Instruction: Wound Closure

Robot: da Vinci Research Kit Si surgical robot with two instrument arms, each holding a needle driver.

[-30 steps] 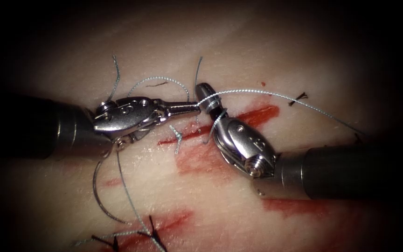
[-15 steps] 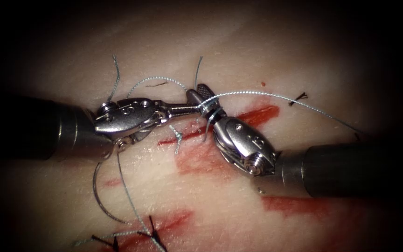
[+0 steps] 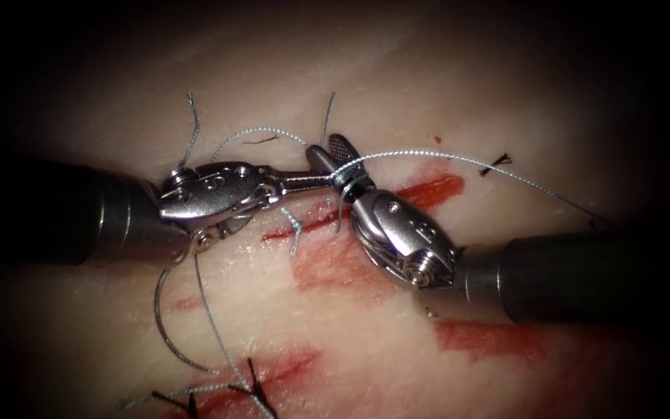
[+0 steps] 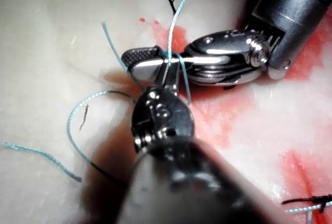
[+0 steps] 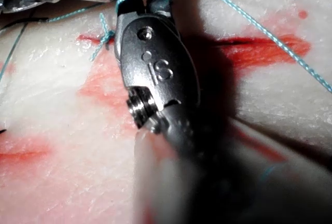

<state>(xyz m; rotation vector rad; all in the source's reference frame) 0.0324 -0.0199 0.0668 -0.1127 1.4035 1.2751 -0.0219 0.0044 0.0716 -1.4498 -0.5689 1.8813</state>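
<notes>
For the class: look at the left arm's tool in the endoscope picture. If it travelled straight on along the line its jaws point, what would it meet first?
Most likely the right arm's tool. The left arm's tool points right, its tip level with the thread looped around the right tool's neck. They look nearly touching, though depth is hard to judge.

Change since 1.0 s ago, endoscope view, centre frame: right tool (image 3: 331, 155) jaws, closed at 1.0 s ago, now stand parted, w/ upper jaw lifted up-right and lower jaw pointing up-left; opening already visible at 0.5 s ago, slightly wider now. Right tool wrist sits a little further left and higher. Thread (image 3: 412, 155) wraps lie tighter round right tool's neck, closer behind the jaws. Thread run toward right of frame rides a touch higher.
</notes>
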